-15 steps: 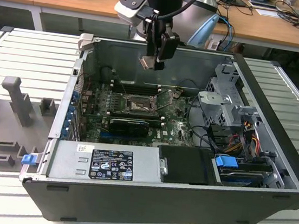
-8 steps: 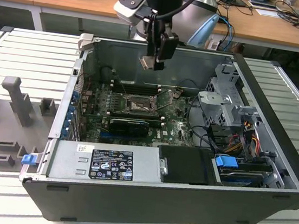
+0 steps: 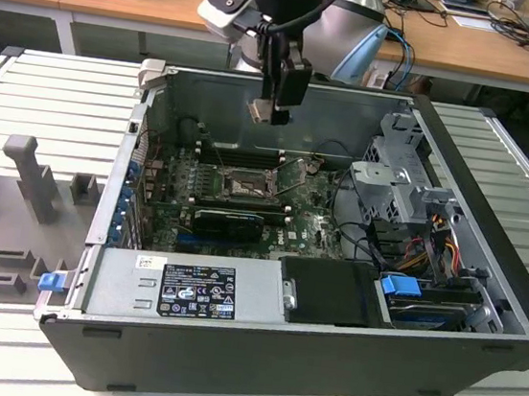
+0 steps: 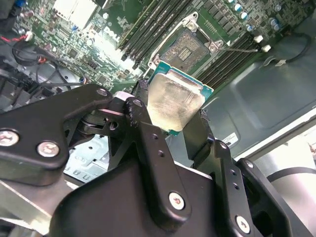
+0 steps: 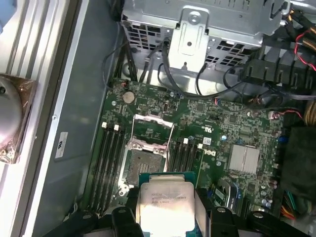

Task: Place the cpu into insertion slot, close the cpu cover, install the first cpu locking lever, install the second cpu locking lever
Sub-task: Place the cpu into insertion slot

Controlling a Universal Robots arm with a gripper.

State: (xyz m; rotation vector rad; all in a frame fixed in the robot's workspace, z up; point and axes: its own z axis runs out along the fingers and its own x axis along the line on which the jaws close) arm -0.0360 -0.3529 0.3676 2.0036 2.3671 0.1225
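**Your gripper point(image 3: 271, 112) is clamped on the cpu point(image 3: 261, 111), up above the open computer case point(image 3: 255, 356).**

In the exterior view the chip hangs between the fingers over the far part of the case. The insertion slot point(image 3: 245, 186) lies on the green motherboard point(image 3: 314, 228) at about 6 o'clock from your gripper, well apart from it. In the second wrist view the two black fingers point(image 4: 143, 118) press on opposite edges of the cpu point(image 4: 175, 101), with its silver face toward the camera. The insertion slot point(image 4: 190, 47) shows beyond the chip and is not touching it. In the first wrist view the cpu point(image 5: 165, 200) sits between the fingers point(image 5: 123, 217), and the insertion slot point(image 5: 143, 163) appears past its far edge. The cpu cover point(image 5: 154, 129) stands open beside the slot, on the side toward the drive cage point(image 5: 197, 29).
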